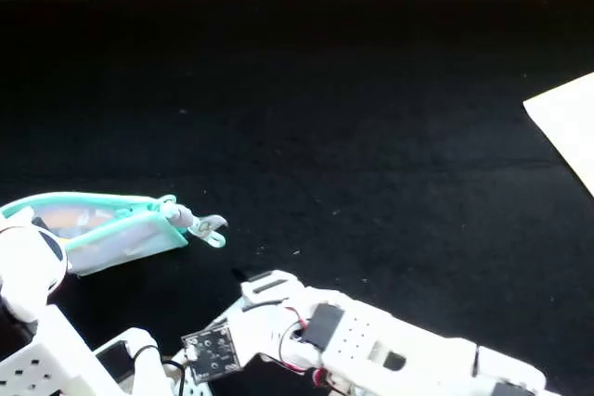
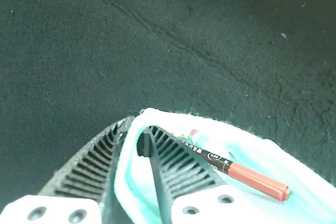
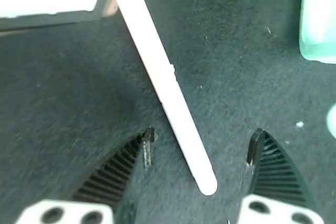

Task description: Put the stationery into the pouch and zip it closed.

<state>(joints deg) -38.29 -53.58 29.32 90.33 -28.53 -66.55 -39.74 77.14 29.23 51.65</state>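
While the left end effector (image 2: 137,132) is clamped on the rim of the teal pouch (image 2: 283,161), a red pen (image 2: 252,178) inside, the right end effector (image 3: 202,134) hangs wide open over the black tabletop (image 3: 63,93), a white pen (image 3: 168,87) lying between its fingers, touching neither.

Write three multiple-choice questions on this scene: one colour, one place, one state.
1. Cap of the pen in the pouch: A blue; B orange-red; C green.
2. The white stick lies: A inside the pouch; B on a notebook; C on the black mat between the fingers of the right pincer.
3. The left pincer is: A shut on the pouch's rim; B open; C shut on the stick.
Answers: B, its cap looks orange-red; C, mat shows around it; A, its fingers pinch the rim.
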